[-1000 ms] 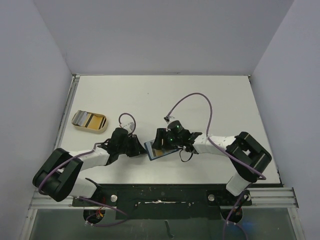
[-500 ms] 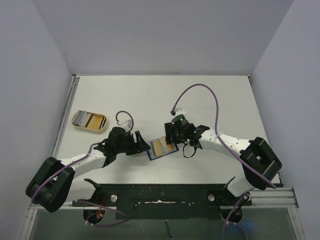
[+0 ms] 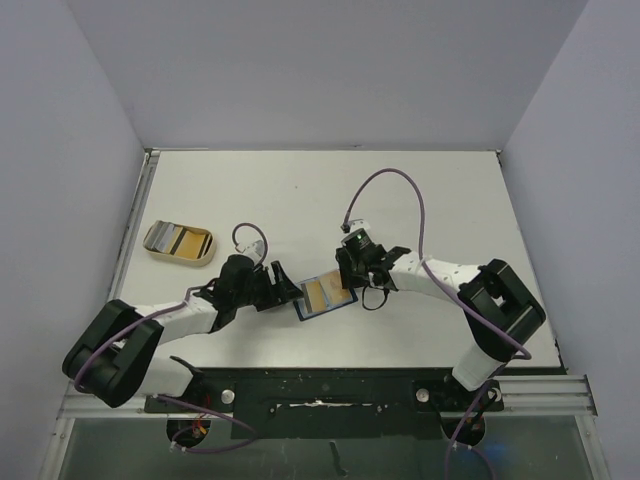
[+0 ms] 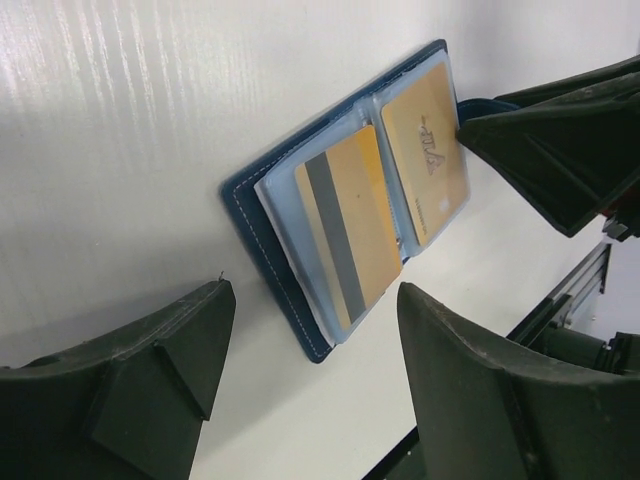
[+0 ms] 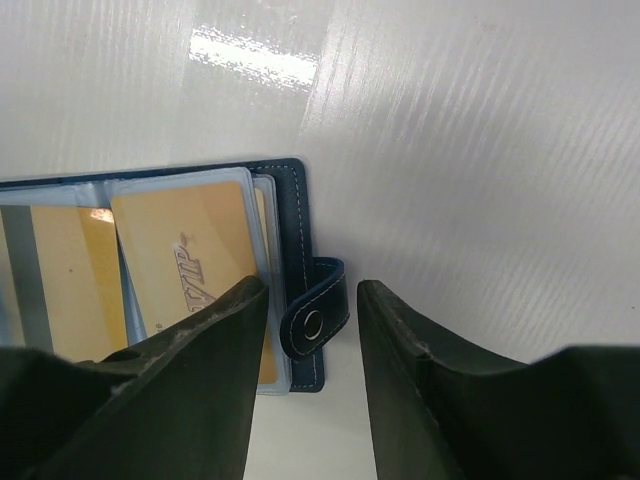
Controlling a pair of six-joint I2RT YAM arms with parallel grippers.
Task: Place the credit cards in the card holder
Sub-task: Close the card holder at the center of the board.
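Left wrist view, Mira asking: what sits in the card holder (image 4: 243, 205)?

Jon: It lies open and flat on the white table (image 3: 450, 200), navy cover down, clear sleeves up. The left sleeve holds a gold card with a dark stripe (image 4: 345, 235). The right sleeve holds a gold card with printed letters (image 4: 430, 150). Both are tucked in, with their edges inside the navy border.

Mira: And the other container?

Jon: In the top view, the beige tray (image 3: 211, 245) sits close to the table's left edge, well apart from the holder. Flat pieces with light and dark bands lie in it, but they are too small to tell apart.

Mira: The jaws?

Jon: The left gripper (image 4: 315, 300) has its jaws wide apart with nothing between them. It sits low by the holder's left end. The right gripper (image 5: 312, 290) is at the opposite end with its jaws partly apart. In its own view the snap tab (image 5: 315, 318) shows in the gap and touches neither finger.

Mira: Edges and room?

Jon: The holder sits in the near half of the table, at about the middle of its width, with an arm on each side. The near edge, where the bases are mounted, is a short way in front of it. The white surface runs from the holder to the far wall and out to the right wall.
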